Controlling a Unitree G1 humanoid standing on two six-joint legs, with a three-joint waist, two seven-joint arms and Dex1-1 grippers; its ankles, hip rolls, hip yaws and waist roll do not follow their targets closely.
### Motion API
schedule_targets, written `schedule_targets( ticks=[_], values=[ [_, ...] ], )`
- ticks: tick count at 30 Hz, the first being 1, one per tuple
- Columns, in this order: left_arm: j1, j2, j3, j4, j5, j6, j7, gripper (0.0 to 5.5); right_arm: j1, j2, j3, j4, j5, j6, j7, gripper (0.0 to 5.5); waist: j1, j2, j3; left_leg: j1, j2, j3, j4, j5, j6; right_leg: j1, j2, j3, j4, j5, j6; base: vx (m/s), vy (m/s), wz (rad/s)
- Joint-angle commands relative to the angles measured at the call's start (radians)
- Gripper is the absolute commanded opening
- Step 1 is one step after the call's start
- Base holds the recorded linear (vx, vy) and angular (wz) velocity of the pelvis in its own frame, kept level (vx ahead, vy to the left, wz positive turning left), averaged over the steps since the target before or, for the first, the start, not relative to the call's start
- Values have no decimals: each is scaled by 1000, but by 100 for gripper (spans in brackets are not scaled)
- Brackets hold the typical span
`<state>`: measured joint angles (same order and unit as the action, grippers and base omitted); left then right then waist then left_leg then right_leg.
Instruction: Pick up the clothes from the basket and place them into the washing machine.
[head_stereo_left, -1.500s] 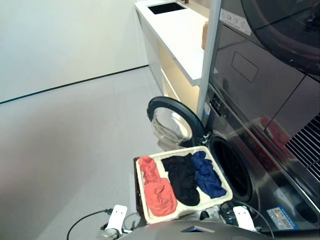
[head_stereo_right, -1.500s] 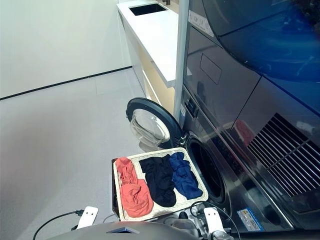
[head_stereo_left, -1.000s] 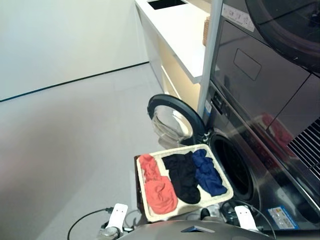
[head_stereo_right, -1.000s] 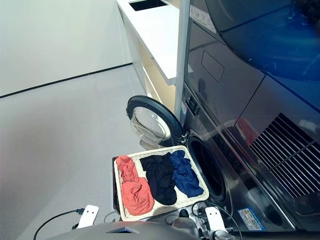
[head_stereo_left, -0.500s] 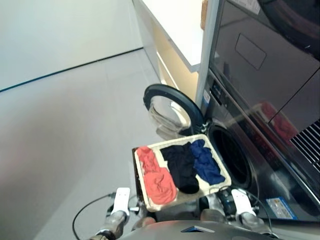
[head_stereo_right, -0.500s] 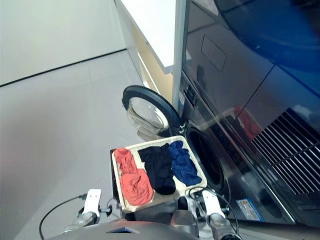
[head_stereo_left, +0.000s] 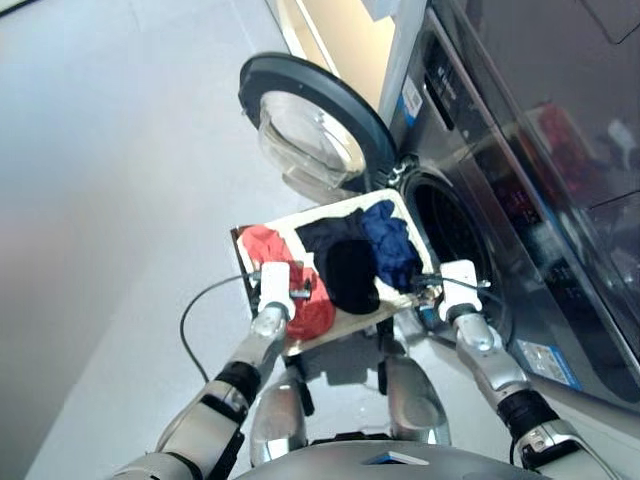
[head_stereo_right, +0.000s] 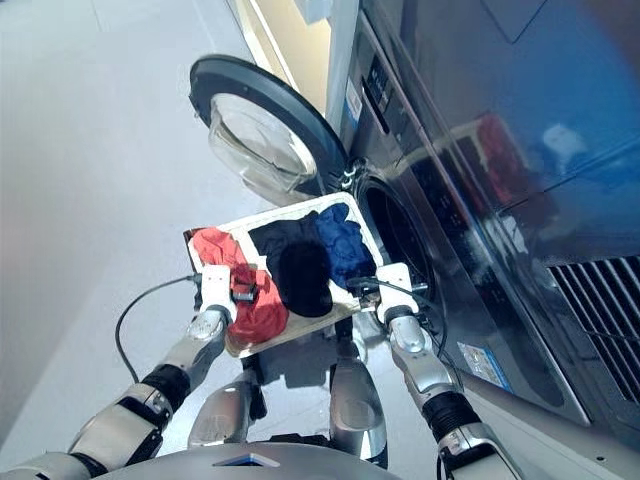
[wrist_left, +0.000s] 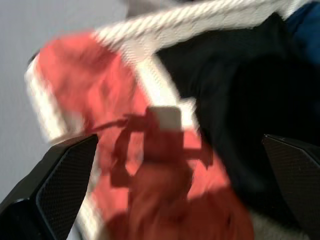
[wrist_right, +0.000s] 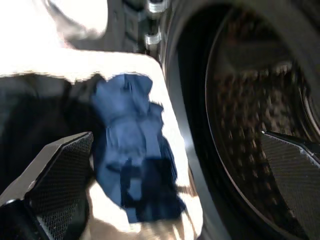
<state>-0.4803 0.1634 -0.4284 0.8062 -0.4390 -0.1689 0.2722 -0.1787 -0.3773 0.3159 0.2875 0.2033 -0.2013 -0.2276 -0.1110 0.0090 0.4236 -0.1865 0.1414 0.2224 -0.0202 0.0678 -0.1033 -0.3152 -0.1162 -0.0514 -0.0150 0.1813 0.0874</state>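
Both arms now raised over the basket (head_stereo_left: 300, 215), left gripper (wrist_left: 160, 200) wide above coral-red garment (head_stereo_left: 312, 312), right gripper (wrist_right: 175, 200) wide by navy garment (wrist_right: 131, 150).

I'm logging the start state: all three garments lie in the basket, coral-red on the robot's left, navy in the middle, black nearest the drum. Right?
Not quite. The black garment is in the middle and the navy garment lies nearest the drum, as the left eye view shows. The coral-red garment is on the robot's left, all in the basket.

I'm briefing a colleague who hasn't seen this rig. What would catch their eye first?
Three clothes, coral-red, black and navy, lie side by side in the basket before the open washing machine. Left gripper hovers over the red, right gripper by the navy.
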Motion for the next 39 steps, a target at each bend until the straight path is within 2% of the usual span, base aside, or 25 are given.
schedule_targets(
  ticks=[1, 9, 14, 16, 18, 22, 32, 37, 39],
  values=[
    [-21, -3, -3, -38, 34, -46, 55, 550, -15, -17, 4, -138, -7, -80, -48, 550, -7, -36, -17, -129, -7, -60, 156, -25, 13, -50, -20, 14, 212, -162, 51, -62, -9, -11],
    [-112, -19, 7, -31, 33, -47, 122, 550, -69, -9, 13, -234, -13, -107, -99, 550, -16, -48, 37, -237, -13, -73, 207, -39, 23, -168, -19, 24, 265, -158, 51, -6, 0, 0],
    [-168, -9, 41, 2, 41, -41, 164, 550, -90, -9, 15, -288, -11, -120, -118, 550, -22, -58, 61, -318, -4, -87, 263, -54, 24, -241, -17, 24, 313, -166, 49, -36, -11, 41],
    [-215, -1, 70, 54, 52, -20, 212, 550, -88, -11, 13, -341, 7, -133, -128, 550, -24, -67, 80, -382, 4, -104, 309, -60, 26, -288, -16, 17, 352, -173, 48, -61, -62, 90],
    [-238, 6, 84, 64, 50, -16, 231, 550, -90, -18, 13, -357, 4, -136, -134, 550, -21, -69, 85, -416, 5, -118, 333, -64, 25, -318, -14, 10, 375, -178, 46, -49, -56, 187],
    [-266, 18, 120, 99, 35, -13, 269, 550, -106, -19, 9, -369, 5, -144, -156, 550, -15, -76, 96, -479, 5, -131, 375, -75, 29, -370, -14, 8, 406, -181, 44, 0, 0, 0],
    [-341, 54, 205, 249, -47, 6, 294, 550, -138, -29, -17, -385, 22, -162, -196, 550, -15, -93, 96, -611, 9, -153, 462, -98, 30, -493, -19, 7, 477, -187, 49, -22, 1, 23],
    [-385, 83, 224, 299, -55, 20, 295, 550, -148, -32, -13, -390, 33, -170, -199, 550, -20, -99, 96, -653, 13, -159, 488, -104, 31, -526, -19, 4, 491, -188, 49, 0, 0, 0],
    [-394, 107, 218, 310, -58, 22, 267, 550, -147, -36, -17, -402, 49, -178, -183, 550, -26, -106, 96, -677, 14, -160, 507, -107, 31, -547, -16, 8, 499, -189, 47, 0, 0, 0]
  ],
)
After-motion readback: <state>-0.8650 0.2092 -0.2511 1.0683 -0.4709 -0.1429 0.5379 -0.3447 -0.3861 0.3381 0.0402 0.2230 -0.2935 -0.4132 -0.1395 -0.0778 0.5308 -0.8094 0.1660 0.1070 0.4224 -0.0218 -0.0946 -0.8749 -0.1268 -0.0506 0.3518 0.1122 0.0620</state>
